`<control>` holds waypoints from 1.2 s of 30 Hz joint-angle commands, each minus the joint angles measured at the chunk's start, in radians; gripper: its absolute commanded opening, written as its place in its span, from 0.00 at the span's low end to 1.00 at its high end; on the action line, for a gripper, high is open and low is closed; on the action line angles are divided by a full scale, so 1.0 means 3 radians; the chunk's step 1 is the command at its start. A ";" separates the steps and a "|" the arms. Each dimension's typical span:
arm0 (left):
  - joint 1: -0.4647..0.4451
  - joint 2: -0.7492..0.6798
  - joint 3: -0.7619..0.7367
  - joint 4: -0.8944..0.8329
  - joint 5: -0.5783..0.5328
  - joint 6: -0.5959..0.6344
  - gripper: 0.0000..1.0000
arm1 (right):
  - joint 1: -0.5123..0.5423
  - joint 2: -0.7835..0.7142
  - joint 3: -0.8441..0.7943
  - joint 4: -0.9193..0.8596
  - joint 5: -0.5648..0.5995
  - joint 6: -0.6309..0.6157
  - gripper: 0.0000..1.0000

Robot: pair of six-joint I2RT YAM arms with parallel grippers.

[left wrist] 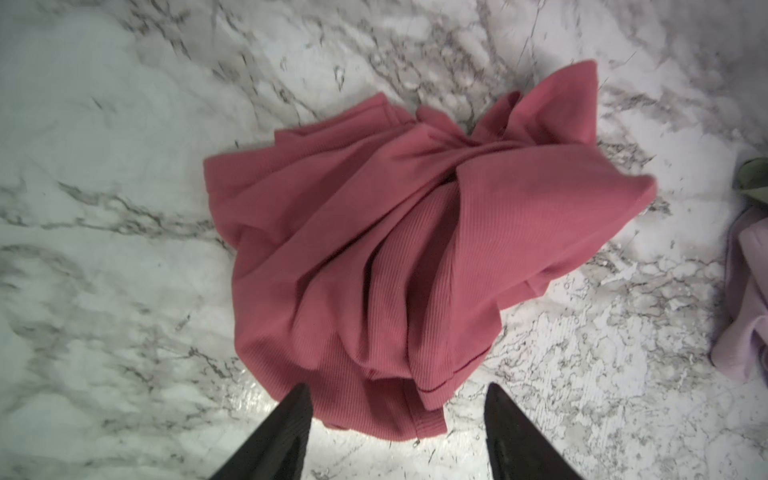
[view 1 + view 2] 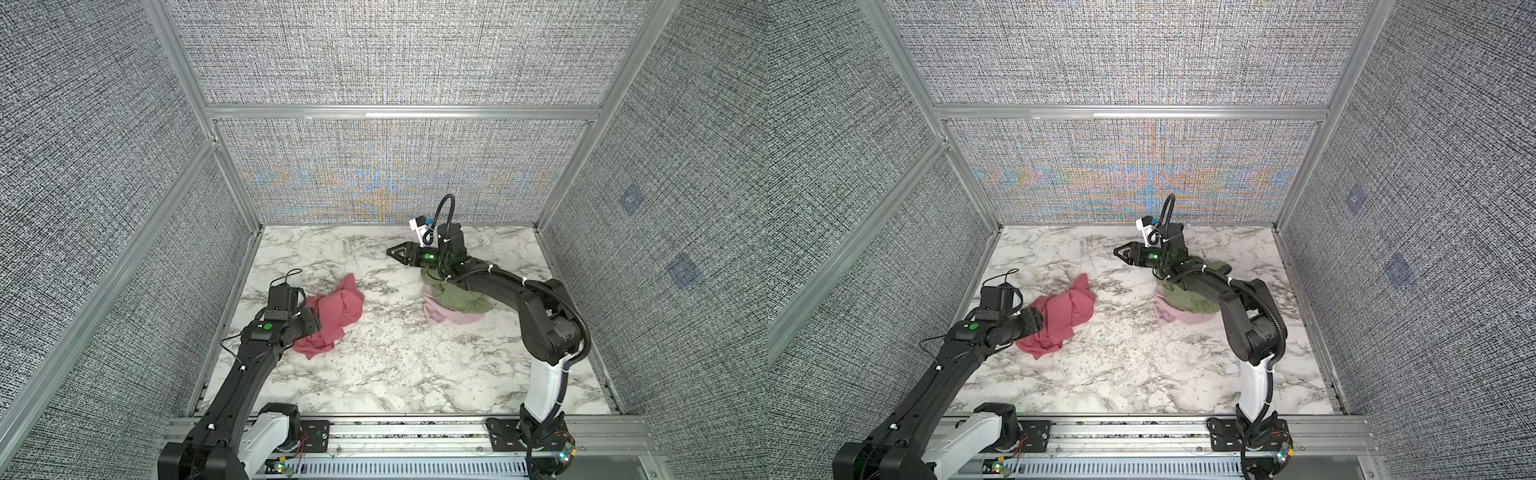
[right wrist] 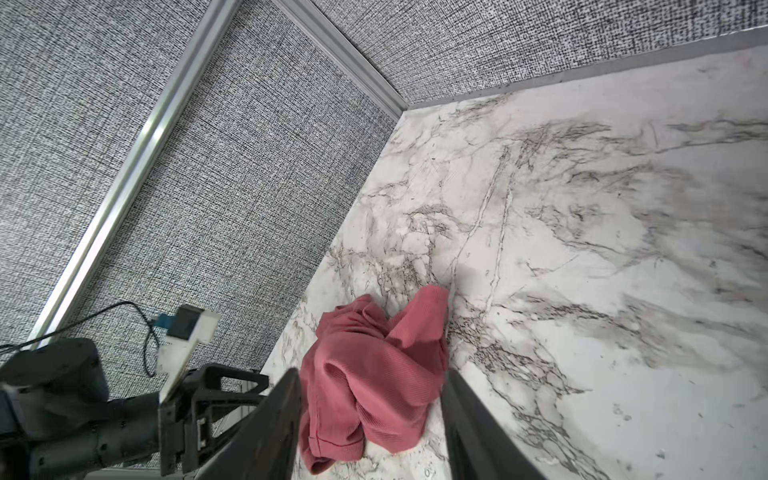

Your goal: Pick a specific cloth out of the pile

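Lying apart from the pile (image 2: pixel 457 297), the cloth (image 2: pixel 332 311) sits before the released left hand (image 1: pixel 397 388); the right hand (image 3: pixel 372 371) gapes empty.

From my left wrist camera, the frame's edge is cutting off the roots of my left pincer (image 1: pixel 399 385) and is leaving only slivers of the green cloth (image 1: pixel 754 172) and the pale pink cloth (image 1: pixel 744 299). In both top views my left arm (image 2: pixel 286 328) is covering that pincer's tips and the left part of the red cloth (image 2: pixel 332 309). My right arm (image 2: pixel 498 282) is crossing in front of the pile (image 2: pixel 453 303), so I am not making out what is lying underneath.
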 commanded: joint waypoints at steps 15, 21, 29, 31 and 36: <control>-0.0149 -0.0020 -0.0375 -0.0116 0.0169 -0.0774 0.65 | -0.0141 0.0156 -0.0360 0.1662 -0.0461 0.1105 0.56; -0.0155 0.0208 -0.0535 0.0147 0.0180 -0.0810 0.63 | -0.0141 -0.0066 -0.0439 0.1337 -0.0400 0.0828 0.56; -0.0155 0.0224 -0.0614 0.0286 0.0067 -0.0815 0.37 | -0.0071 -0.0520 -0.0425 0.0307 -0.0029 0.0037 0.55; -0.0158 0.0268 -0.0622 0.0292 0.0038 -0.0802 0.39 | -0.0040 -0.0635 -0.0409 0.0093 0.0058 -0.0146 0.55; -0.0158 0.0333 -0.0633 0.0450 0.0045 -0.0802 0.29 | 0.0025 -0.0815 -0.0414 -0.0064 0.0129 -0.0264 0.55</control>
